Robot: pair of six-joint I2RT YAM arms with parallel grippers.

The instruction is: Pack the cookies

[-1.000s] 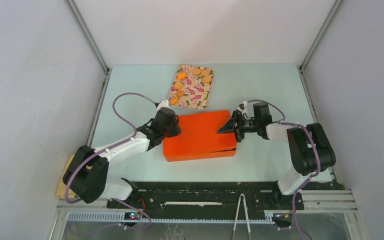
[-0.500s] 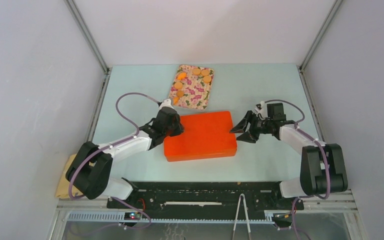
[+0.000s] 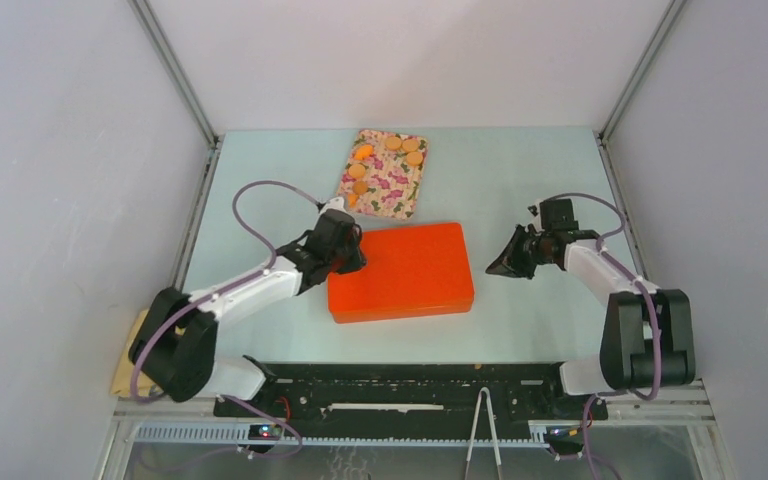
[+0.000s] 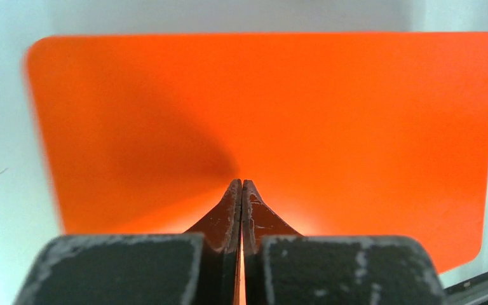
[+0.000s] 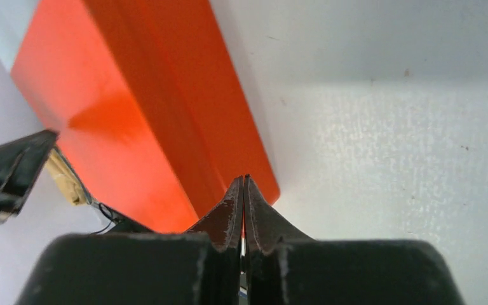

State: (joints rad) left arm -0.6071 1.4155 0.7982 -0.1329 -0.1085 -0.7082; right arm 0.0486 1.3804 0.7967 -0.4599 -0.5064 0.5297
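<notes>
Several orange-tan cookies (image 3: 414,157) lie on a floral mat (image 3: 390,190) at the back of the table. In front of the mat sits an orange box (image 3: 405,272) with its lid down. My left gripper (image 3: 354,256) is shut with nothing in it, its tips over the box's left edge; in the left wrist view the gripper (image 4: 241,184) points across the orange lid (image 4: 330,108). My right gripper (image 3: 501,268) is shut and empty, a short way right of the box and apart from it. In the right wrist view the gripper (image 5: 245,180) shows the box's corner (image 5: 133,121) just ahead.
A tan object (image 3: 128,365) lies beyond the table's left edge beside the left arm's base. Metal tongs (image 3: 482,430) rest on the rack in front of the arm bases. Grey walls close in both sides and the back.
My right gripper has drawn back to the right off the orange box's right edge and shut its jaws. The box's lid now lies flat. The left gripper has hardly moved.
</notes>
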